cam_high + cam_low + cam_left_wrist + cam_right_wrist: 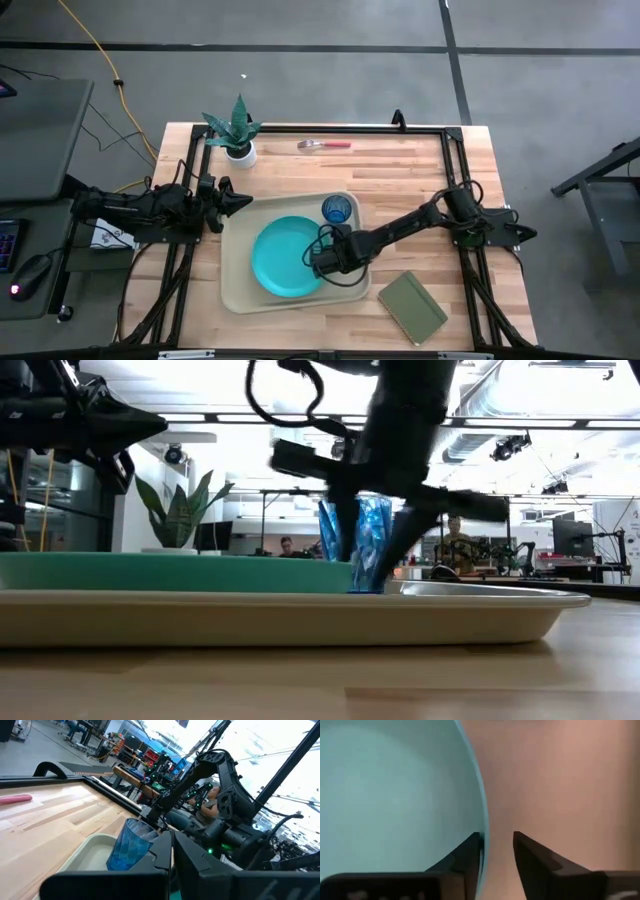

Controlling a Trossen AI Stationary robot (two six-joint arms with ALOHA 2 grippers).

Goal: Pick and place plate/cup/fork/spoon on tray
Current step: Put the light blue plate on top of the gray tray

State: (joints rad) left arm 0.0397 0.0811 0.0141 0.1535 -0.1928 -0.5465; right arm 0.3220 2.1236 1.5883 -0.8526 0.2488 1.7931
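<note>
The turquoise plate [285, 260] lies flat on the beige tray [238, 290], and the blue cup [337, 209] stands upright at the tray's far right corner. My right gripper [322, 262] is open over the plate's right rim. In the right wrist view, one finger is above the plate [395, 795] and the other above the tray floor [560, 780]. My left gripper [243, 201] is shut and empty, raised off the tray's far left corner. The fork [325, 144] lies on the table near its far edge. The spoon is out of view. My right gripper comes from above, pointing down, with a finger on each side of the plate's right rim [483, 827]. Tray floor shows between the rim and the other finger [532, 857]. I cannot tell whether either finger touches the plate, which lies flat on the tray.
A potted plant [238, 135] stands at the table's far left. A dark green notebook [412, 307] lies near the front edge, right of the tray. People and desks show in the room behind.
</note>
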